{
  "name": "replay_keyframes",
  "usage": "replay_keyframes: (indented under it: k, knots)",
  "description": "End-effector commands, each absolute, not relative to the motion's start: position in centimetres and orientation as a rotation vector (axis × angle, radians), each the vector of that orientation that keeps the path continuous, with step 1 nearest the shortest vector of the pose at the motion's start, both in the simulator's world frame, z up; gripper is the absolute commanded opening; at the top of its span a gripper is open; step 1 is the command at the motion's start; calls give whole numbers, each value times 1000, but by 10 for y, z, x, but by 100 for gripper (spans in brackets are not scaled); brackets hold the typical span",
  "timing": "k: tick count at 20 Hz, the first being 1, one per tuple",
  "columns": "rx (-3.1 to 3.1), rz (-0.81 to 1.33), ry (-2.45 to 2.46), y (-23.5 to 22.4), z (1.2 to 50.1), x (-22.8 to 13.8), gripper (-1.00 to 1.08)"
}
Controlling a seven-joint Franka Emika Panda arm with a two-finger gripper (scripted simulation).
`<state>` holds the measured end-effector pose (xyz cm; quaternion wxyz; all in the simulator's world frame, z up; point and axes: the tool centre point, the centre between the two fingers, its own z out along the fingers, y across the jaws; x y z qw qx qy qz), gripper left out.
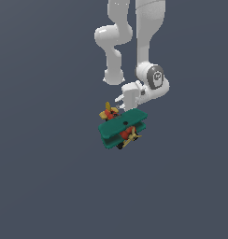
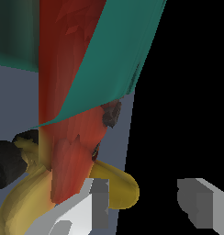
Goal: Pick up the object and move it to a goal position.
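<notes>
The object, a toy biplane [image 1: 121, 128] with teal-green wings, a red-orange body and yellow parts at both ends, hangs tilted just under the white hand [image 1: 131, 94] in the exterior view, and the fingertips show just above its wings there. In the wrist view the plane [image 2: 72, 92] fills the picture very close to the camera. My gripper [image 2: 143, 202] is open with its grey fingers [image 2: 99, 202] well apart. A curved yellow part [image 2: 116, 186] reaches into the gap beside one finger and stays clear of the other. A black wheel [image 2: 6, 163] shows at the edge.
A plain dark grey-blue floor [image 1: 41, 186] surrounds the arm. The arm's white links [image 1: 148, 42] rise out of the exterior view above the plane. A black area [image 2: 192, 92] blanks out much of the wrist view.
</notes>
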<state>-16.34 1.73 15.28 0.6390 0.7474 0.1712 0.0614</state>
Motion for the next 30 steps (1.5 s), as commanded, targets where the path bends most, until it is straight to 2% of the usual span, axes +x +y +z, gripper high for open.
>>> replay_keyframes:
  k: [1, 30]
  knots:
    - [1678, 186, 408, 22, 152, -162, 28]
    - [1462, 745, 614, 102, 134, -152, 28]
